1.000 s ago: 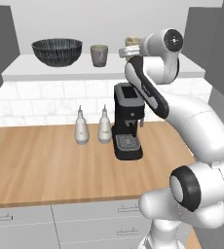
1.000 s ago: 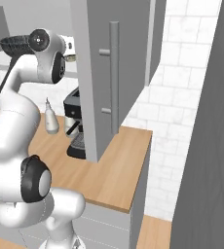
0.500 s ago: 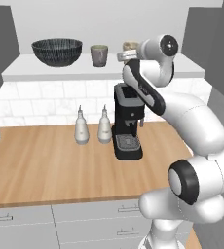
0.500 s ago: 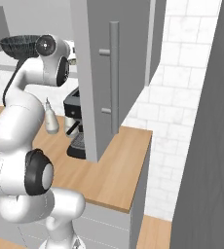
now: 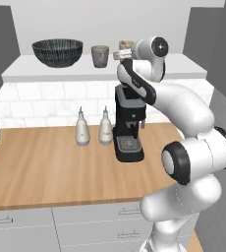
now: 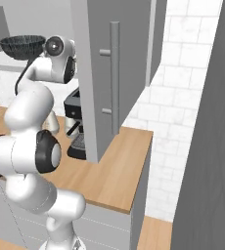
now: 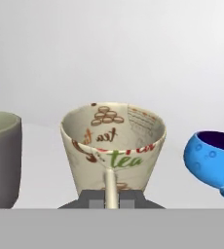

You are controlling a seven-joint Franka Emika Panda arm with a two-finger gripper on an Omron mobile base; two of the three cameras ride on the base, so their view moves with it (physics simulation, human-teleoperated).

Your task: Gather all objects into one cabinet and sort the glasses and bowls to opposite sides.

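The arm reaches up to the white shelf (image 5: pixel 46 74) on the wall. On the shelf stand a big black bowl (image 5: pixel 57 52), then a grey cup (image 5: pixel 99 55) to its right, then a beige cup (image 5: pixel 126 45) just past it, close to the robot's hand. In the hand view the beige cup (image 7: pixel 113 146) sits in the middle, upright, with brown and green writing and little pictures on it. The jaws are open just in front of this cup, which isn't gripped yet. The grey cup (image 7: pixel 3 158) stands on one side of the beige one, a little apart from it. A blue cup (image 7: pixel 213 161) is on the other side, also a little apart, and it looks tipped. All of them are on the white shelf in front of a plain pale wall. Below the shelf is the wooden surface (image 5: pixel 41 167). On it stand two white shakers (image 5: pixel 82 129) side by side, and next to them a black coffee machine (image 5: pixel 128 123). In the right base view a grey cabinet door (image 6: pixel 97 73) with a long steel handle (image 6: pixel 114 78) stands open beside the arm, and the black bowl (image 6: pixel 22 45) shows up high behind the arm.
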